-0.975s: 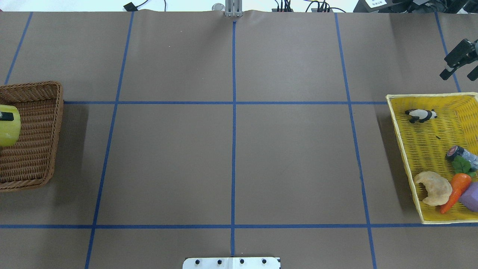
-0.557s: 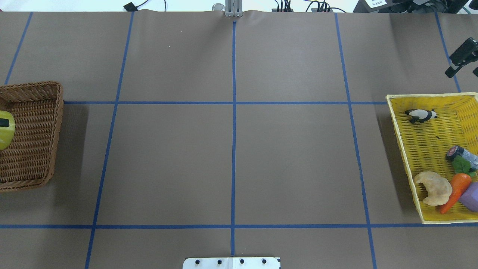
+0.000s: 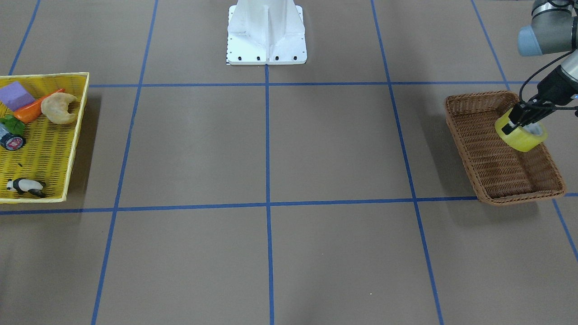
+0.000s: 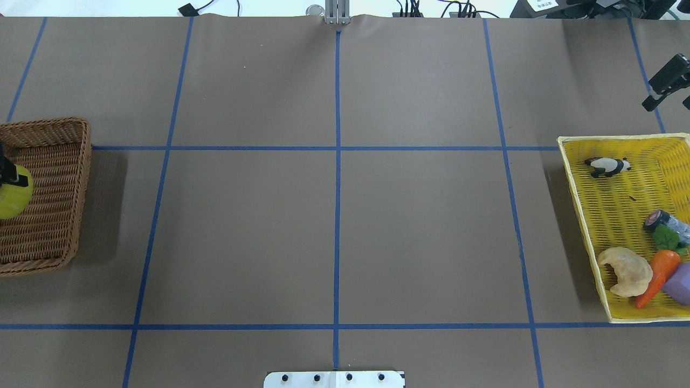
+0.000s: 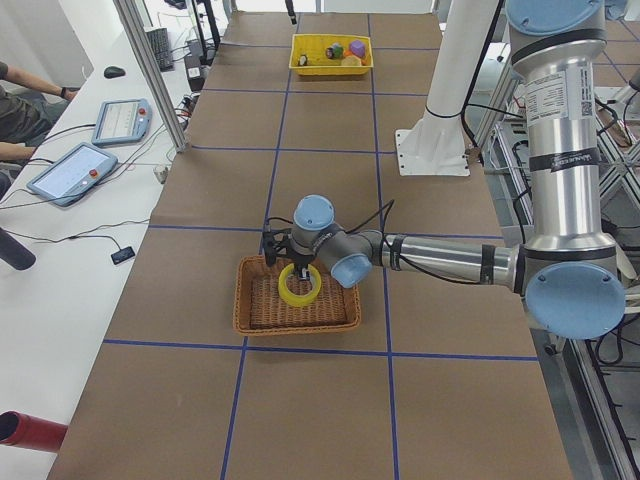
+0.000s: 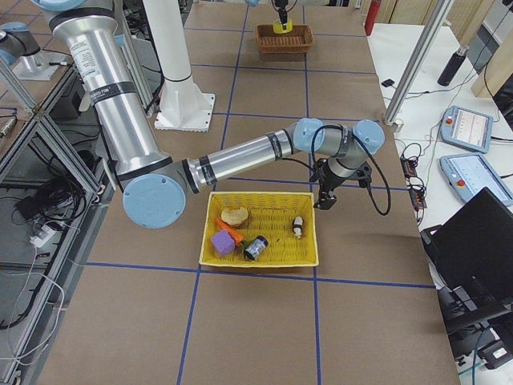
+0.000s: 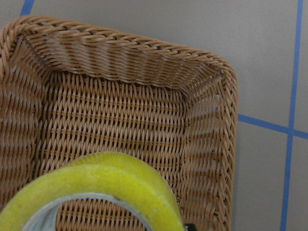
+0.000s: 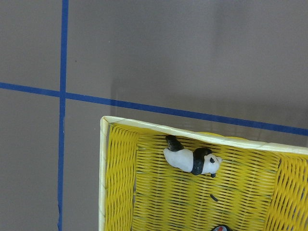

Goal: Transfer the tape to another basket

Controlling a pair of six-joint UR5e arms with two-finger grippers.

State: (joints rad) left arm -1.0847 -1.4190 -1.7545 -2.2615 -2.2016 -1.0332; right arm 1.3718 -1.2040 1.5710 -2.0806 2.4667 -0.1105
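Note:
The yellow tape [image 3: 523,136] hangs in my left gripper [image 3: 515,125], which is shut on the roll's wall. It is over the brown wicker basket [image 3: 487,149], low inside it near the side closest to the arm. I cannot tell whether the tape touches the floor. In the overhead view the tape [image 4: 12,195] shows at the left edge, over the basket [image 4: 59,188]. The left wrist view shows the roll [image 7: 101,185] above the weave [image 7: 125,120]. My right gripper [image 4: 670,99] is open and empty, beyond the far side of the yellow basket [image 4: 609,215].
The yellow mesh basket [image 3: 49,149] holds a toy panda [image 3: 25,186], a croissant [image 3: 58,108], a carrot [image 3: 34,110], a purple block [image 3: 16,95], a can and a leafy green. The robot's white base [image 3: 266,40] stands at the table's near-robot edge.
The left gripper has lowered the tape further into the wicker basket. The right gripper has barely moved.

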